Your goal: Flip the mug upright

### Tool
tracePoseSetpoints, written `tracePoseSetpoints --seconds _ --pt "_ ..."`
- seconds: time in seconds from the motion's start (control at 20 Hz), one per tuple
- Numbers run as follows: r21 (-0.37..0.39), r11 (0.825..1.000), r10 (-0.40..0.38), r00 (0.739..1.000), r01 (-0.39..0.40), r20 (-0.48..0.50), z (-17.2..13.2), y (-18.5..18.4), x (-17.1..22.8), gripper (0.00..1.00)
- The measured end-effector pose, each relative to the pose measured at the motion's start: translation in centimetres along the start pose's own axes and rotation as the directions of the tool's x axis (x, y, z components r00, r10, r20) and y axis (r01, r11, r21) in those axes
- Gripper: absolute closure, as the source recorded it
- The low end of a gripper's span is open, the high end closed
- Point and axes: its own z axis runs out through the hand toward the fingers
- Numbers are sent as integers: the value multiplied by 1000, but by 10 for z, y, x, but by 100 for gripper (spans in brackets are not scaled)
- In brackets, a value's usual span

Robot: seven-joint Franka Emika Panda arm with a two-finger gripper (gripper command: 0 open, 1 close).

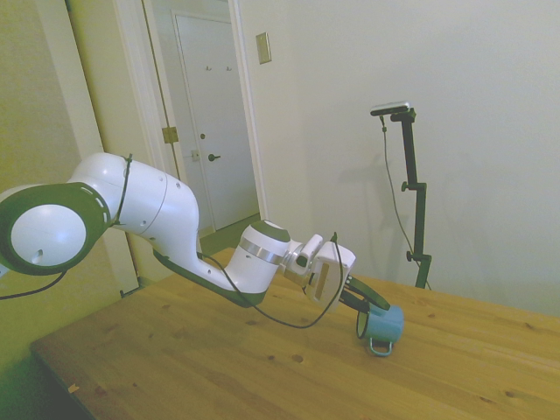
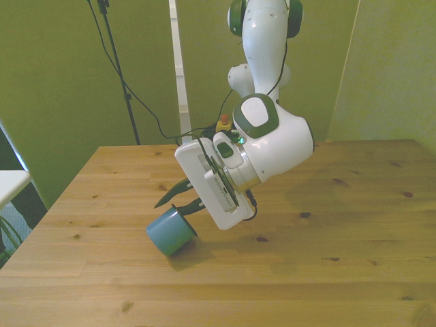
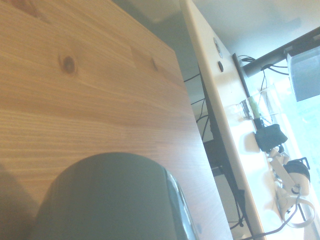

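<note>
The teal-blue mug (image 1: 385, 325) lies on its side on the wooden table (image 1: 219, 367), its rim toward the arm and its loop handle (image 1: 381, 348) low against the wood. In the front view the mug (image 2: 169, 231) sits toward the front view's left. My gripper (image 1: 371, 307) comes in at a low slant and is shut on the mug's rim, one dark finger (image 2: 165, 198) outside the wall and the other at the opening. Up close in the wrist view, the mug (image 3: 112, 200) shows as a dark rounded body.
The table's edge (image 2: 65, 197) runs close by on the front view's left, with a white surface (image 2: 10, 182) beyond it. Bare wood (image 2: 327, 231) spreads toward the front view's right. A door (image 1: 210, 114) and a wall stand behind in the side view.
</note>
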Motion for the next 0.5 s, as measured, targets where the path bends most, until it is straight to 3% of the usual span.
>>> tracePoseSetpoints --seconds 0.5 --pt "2 1000 1 1000 -1 3 0 -1 -1 100"
